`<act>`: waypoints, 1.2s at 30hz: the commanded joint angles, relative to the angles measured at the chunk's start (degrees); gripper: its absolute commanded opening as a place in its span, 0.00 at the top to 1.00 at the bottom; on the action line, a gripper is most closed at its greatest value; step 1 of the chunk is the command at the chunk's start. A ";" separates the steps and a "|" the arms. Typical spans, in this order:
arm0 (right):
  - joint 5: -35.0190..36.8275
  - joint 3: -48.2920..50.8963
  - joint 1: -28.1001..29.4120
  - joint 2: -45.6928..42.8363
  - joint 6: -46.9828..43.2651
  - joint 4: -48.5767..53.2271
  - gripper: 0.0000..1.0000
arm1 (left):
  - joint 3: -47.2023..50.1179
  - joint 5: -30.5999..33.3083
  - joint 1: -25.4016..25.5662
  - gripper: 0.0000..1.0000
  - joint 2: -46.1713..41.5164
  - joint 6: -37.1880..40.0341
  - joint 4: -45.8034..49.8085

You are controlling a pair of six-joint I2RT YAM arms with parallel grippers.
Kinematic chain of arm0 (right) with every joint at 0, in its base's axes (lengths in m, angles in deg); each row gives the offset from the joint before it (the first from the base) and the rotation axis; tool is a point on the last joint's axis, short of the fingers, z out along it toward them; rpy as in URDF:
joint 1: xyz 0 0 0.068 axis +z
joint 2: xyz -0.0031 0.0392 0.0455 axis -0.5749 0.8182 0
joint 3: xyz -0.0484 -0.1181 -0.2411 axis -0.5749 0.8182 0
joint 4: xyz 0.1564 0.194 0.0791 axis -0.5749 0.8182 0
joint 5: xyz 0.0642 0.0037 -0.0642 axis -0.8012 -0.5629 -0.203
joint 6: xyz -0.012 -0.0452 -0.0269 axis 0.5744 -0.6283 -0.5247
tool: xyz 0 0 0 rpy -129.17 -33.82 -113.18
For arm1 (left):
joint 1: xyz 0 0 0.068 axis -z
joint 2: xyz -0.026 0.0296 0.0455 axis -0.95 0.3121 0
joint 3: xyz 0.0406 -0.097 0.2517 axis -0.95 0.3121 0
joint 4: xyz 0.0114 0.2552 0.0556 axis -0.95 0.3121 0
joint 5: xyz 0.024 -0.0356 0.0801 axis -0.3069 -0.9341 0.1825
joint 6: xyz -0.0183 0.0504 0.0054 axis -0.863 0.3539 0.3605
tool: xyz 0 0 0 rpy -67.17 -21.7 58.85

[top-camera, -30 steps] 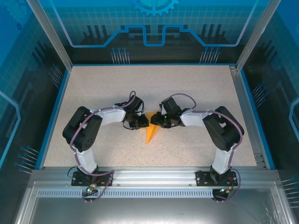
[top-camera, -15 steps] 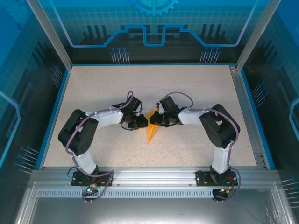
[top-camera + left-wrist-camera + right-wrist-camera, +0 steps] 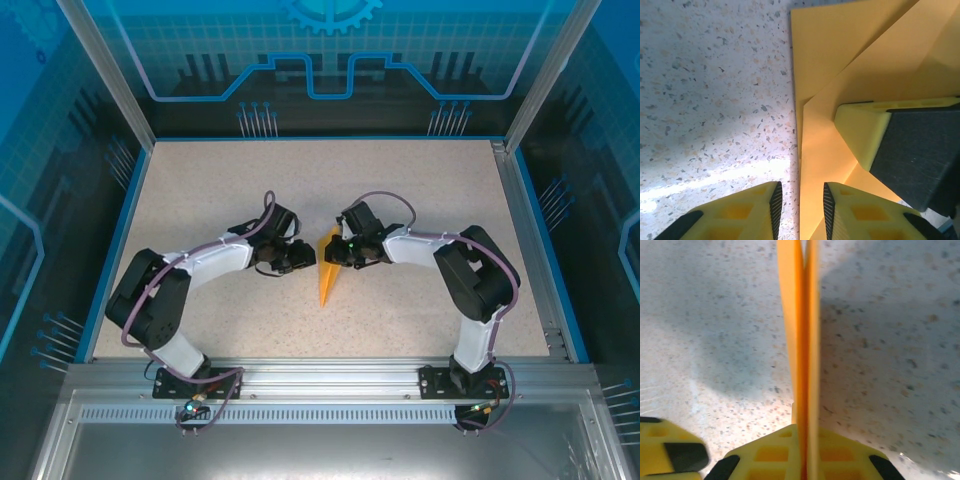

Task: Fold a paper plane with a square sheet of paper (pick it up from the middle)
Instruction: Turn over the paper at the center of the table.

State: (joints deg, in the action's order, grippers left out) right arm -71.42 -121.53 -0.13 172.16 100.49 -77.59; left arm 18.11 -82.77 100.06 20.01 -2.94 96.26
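The orange-yellow paper plane (image 3: pixel 325 272) is a narrow folded dart at the table's middle, its tip toward the near edge. My right gripper (image 3: pixel 336 254) is shut on its wide far end. In the right wrist view the folded layers (image 3: pixel 801 340) stand edge-on and run straight out from the closed fingertips (image 3: pixel 805 460). My left gripper (image 3: pixel 303 258) sits just left of the paper. Its jaws (image 3: pixel 800 212) are open, with the paper's creased edge (image 3: pixel 812 165) between them and a gap on the left side. The right gripper's finger (image 3: pixel 900 150) rests on the paper close by.
The speckled table (image 3: pixel 400 190) is bare around the paper. Blue-edged walls and metal posts (image 3: pixel 108 80) ring it, with an aluminium rail (image 3: pixel 330 380) carrying both arm bases along the near edge.
The right gripper has shut on the paper's wide end. The left gripper has opened off the paper, and its arm has swung a little left and higher.
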 commanded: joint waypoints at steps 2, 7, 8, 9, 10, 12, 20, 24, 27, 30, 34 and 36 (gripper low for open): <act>4.76 -3.63 2.02 -2.56 2.79 8.70 0.92 | 1.46 1.35 -0.51 0.67 -3.47 -1.92 -0.01; 7.12 -6.25 2.90 -3.83 3.14 13.96 0.92 | -0.88 0.72 -0.53 0.66 -3.02 -1.27 2.98; 7.20 -6.49 2.92 -4.23 2.97 14.35 0.92 | -1.42 0.70 -0.49 0.66 -2.93 -1.10 3.51; 7.23 -6.80 2.89 -4.65 2.35 14.77 0.92 | -2.05 0.64 -0.54 0.66 -2.69 -0.85 4.19; 7.51 -7.19 2.88 -4.97 1.76 15.53 0.92 | -2.64 0.66 -0.48 0.66 -2.51 -0.59 4.87; 7.32 -7.56 2.61 -5.36 0.88 16.11 0.92 | -3.00 0.90 -0.52 0.66 -2.12 -0.21 5.80; 5.43 -9.07 1.06 -5.26 -1.12 17.54 0.91 | -2.42 2.13 -0.52 0.67 -2.65 0.28 6.68; 5.78 -9.27 1.60 -5.27 -1.47 17.52 0.91 | -1.30 4.27 -0.59 0.67 -3.76 0.49 6.58; 7.31 -9.47 2.45 -5.55 -2.56 18.60 0.92 | -0.56 5.43 -0.65 0.67 -4.46 0.01 6.39; 8.59 -8.29 3.01 -6.12 -3.48 18.60 0.92 | 0.23 6.33 -0.95 0.67 -5.41 -0.96 5.77; 11.68 -6.35 3.45 -8.43 -4.91 19.81 0.92 | 1.53 9.32 -1.51 0.67 -8.06 -2.20 5.59; 13.26 -5.81 3.31 -9.97 -5.21 21.58 0.92 | 2.74 12.51 -2.05 0.63 -10.27 -3.15 5.95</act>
State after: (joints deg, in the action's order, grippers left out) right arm -61.54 -128.34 2.64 165.87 96.99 -59.49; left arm 19.00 -75.19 98.97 13.24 -4.54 101.17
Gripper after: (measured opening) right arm 0.080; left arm 0.361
